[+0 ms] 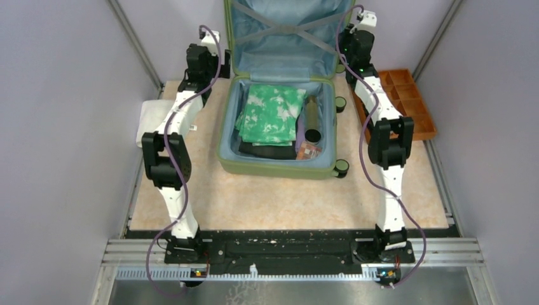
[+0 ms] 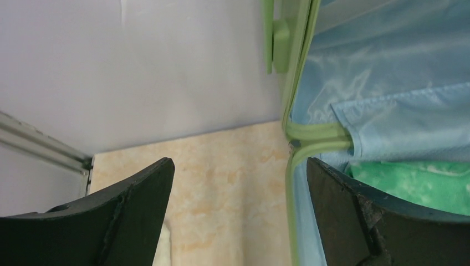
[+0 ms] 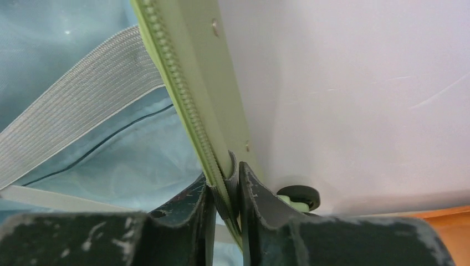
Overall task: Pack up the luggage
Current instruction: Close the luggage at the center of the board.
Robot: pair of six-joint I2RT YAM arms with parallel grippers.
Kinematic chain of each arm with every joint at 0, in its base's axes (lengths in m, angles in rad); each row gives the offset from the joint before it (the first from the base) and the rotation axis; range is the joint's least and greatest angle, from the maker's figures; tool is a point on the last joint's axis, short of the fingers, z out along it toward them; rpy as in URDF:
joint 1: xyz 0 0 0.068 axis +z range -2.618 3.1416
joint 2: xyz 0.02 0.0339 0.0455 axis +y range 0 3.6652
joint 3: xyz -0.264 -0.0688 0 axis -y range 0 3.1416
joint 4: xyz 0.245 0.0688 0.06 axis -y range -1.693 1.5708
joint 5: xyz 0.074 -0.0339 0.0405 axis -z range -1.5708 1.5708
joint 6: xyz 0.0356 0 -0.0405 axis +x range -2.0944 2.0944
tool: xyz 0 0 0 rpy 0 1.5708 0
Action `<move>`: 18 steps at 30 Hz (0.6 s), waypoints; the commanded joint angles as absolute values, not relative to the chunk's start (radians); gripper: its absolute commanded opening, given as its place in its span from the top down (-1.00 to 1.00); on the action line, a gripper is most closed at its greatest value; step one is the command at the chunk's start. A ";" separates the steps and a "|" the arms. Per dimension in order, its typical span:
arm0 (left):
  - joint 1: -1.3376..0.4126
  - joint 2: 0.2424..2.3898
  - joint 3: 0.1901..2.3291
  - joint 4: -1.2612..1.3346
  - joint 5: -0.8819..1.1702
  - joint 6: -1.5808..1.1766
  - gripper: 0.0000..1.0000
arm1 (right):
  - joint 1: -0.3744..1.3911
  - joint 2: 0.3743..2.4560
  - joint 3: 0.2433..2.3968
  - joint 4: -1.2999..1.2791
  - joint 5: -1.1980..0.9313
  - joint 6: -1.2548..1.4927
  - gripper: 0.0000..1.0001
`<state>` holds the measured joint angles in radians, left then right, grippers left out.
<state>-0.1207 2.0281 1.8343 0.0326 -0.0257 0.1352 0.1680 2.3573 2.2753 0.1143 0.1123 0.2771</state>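
Note:
The light-green luggage [image 1: 276, 168] lies open on the table, its blue-lined lid [image 1: 286, 38] standing upright against the back wall. Inside are a green-and-white cloth [image 1: 272, 114], dark clothing [image 1: 267, 151] and a dark tube [image 1: 313, 121]. My right gripper [image 1: 346, 47] is at the lid's right edge. In the right wrist view the right gripper [image 3: 227, 172] is shut on the lid's zipper rim [image 3: 188, 72]. My left gripper [image 2: 238, 163] stands wide open beside the left hinge corner [image 2: 302, 141], with only bare table between its fingers.
An orange compartment tray [image 1: 407, 101] sits to the right of the luggage, behind the right arm. A white cloth [image 1: 151, 121] lies at the table's left edge. A luggage wheel [image 3: 299, 195] shows behind the right fingers. Walls close in on three sides.

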 commanded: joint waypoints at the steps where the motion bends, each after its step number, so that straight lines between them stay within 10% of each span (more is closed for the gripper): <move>1: -0.101 1.868 1.752 0.047 0.049 0.111 -0.90 | 0.165 2.288 2.212 0.306 0.047 0.287 0.80; 18: -0.056 1.688 1.590 -0.189 0.200 0.043 -0.94 | 0.205 1.854 1.579 0.663 -0.138 0.359 1.00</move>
<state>-0.0601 1.7634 1.6218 -0.1574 0.1574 0.0612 0.1551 2.0457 1.6985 0.4770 0.0044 0.2752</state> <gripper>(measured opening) 0.969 0.064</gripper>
